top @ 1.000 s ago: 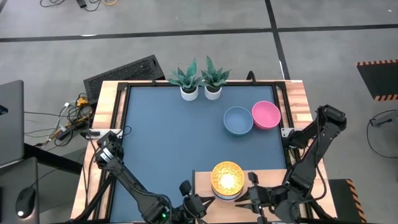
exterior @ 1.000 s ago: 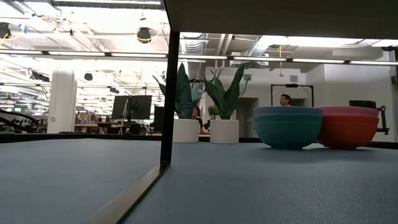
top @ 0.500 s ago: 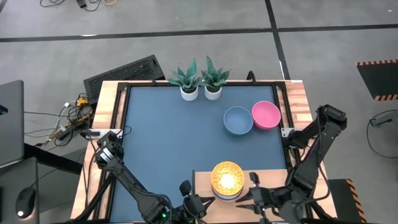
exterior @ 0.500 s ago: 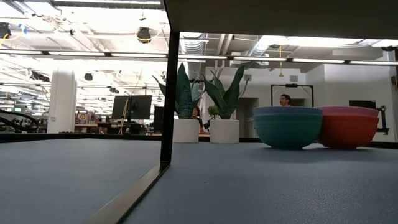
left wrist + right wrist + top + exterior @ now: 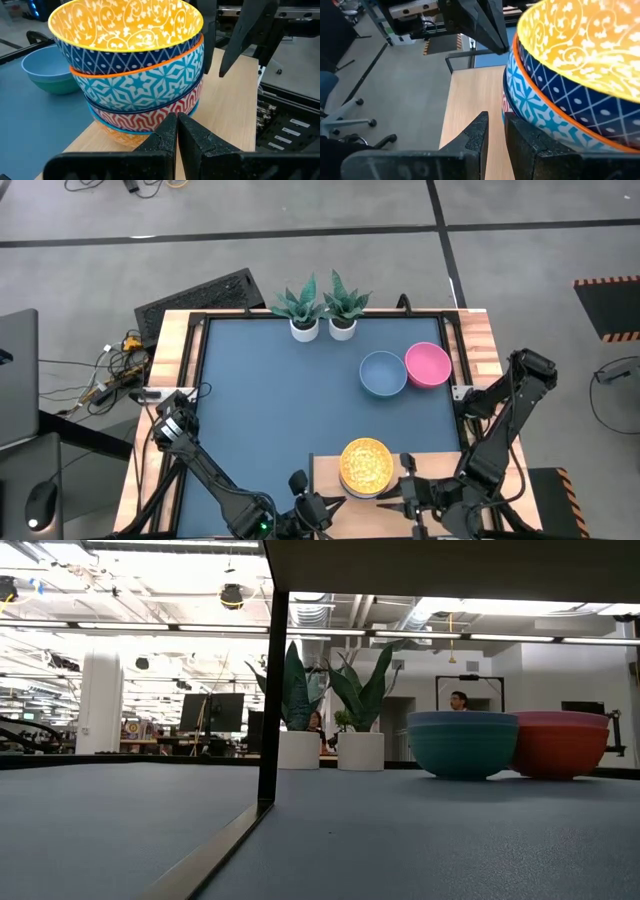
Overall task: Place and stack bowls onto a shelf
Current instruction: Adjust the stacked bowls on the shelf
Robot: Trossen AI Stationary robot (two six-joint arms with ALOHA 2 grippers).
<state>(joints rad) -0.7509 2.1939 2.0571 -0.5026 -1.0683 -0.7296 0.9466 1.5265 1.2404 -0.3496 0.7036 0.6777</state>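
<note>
Stack of patterned bowls (image 5: pixel 364 468) sitting on shelf (image 5: pixel 325 470) at bench near edge, yellow on top. Left hand (image 5: pixel 177 131) fingers together; right hand (image 5: pixel 496 131) slightly apart, empty, just beside stack.

Glossy bowls (image 5: pixel 135 75), wood-grain shelf (image 5: pixel 235 105)

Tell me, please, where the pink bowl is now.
In the high view, the pink bowl sits at the table's far right, touching the grey-blue bowl on its left.
</note>
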